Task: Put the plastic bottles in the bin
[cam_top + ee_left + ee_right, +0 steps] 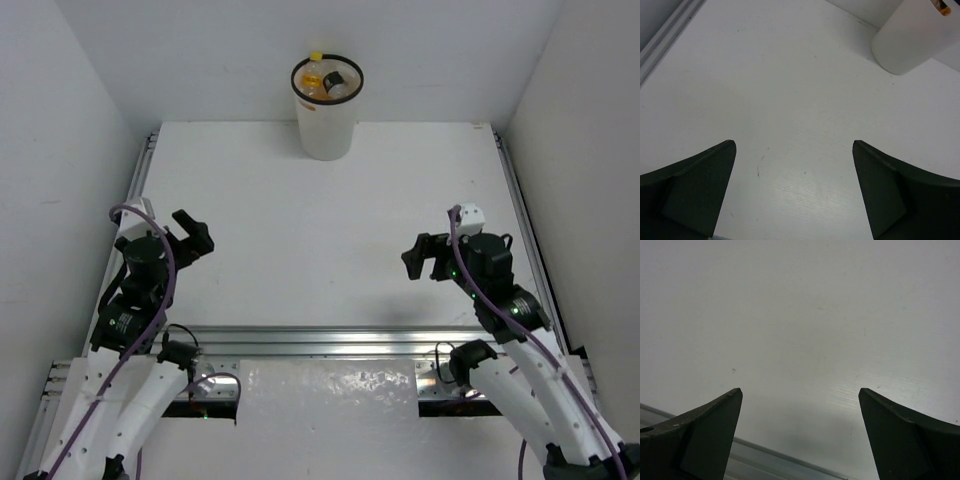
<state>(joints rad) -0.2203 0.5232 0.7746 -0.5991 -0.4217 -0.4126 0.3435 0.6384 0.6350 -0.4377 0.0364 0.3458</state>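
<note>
1. From above: my left gripper (193, 237) and right gripper (420, 255) hang over the table (300, 200), both spread wide and holding nothing. The plastic bottles (322, 82) sit inside the bin (326, 130) at the table's far edge.
2. Left wrist: my left fingers (700, 185) stand apart above the white surface, and the bin's wall shows at the upper right.
3. Right wrist: my right fingers (705, 435) stand apart above the table, with a metal rail (765, 462) low in the view.

The top view looks down from above and behind both arms (135, 300), covering the whole table (320, 220) out to the bin (326, 130). Each wrist view sits close over the tabletop between its own fingers (690, 190) — only the left's catches the bin too.
</note>
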